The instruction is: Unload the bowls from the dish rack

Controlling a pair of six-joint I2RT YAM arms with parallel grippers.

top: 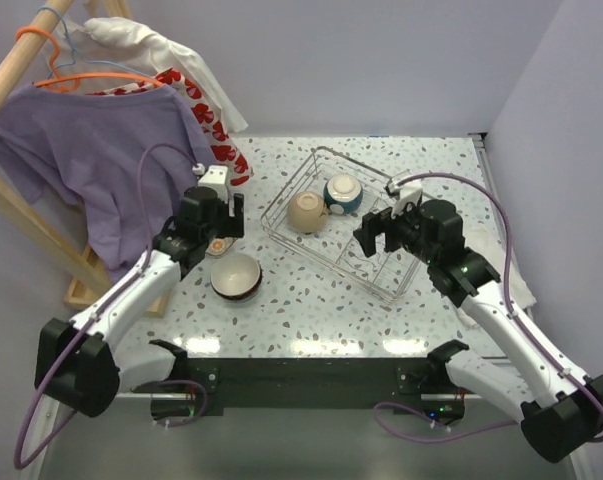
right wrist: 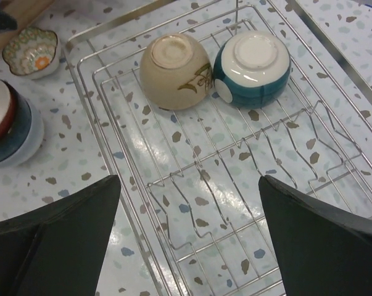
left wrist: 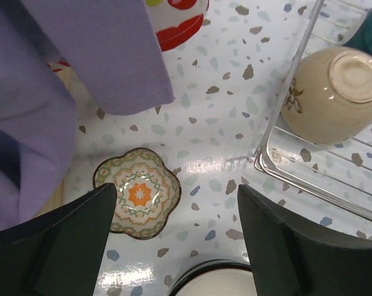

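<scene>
Right gripper (right wrist: pixel 189 203) hangs spread, empty, above the rack (right wrist: pixel 235 160). Tan bowl (right wrist: pixel 174 71) and teal bowl (right wrist: pixel 252 60) sit inverted inside; next, reach far and grasp one.

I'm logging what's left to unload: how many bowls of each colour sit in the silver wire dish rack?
Tan round ceramic bowl, upside down: 1
Teal-and-white round ceramic bowl, upside down: 1
Total in the silver wire dish rack: 2
</scene>
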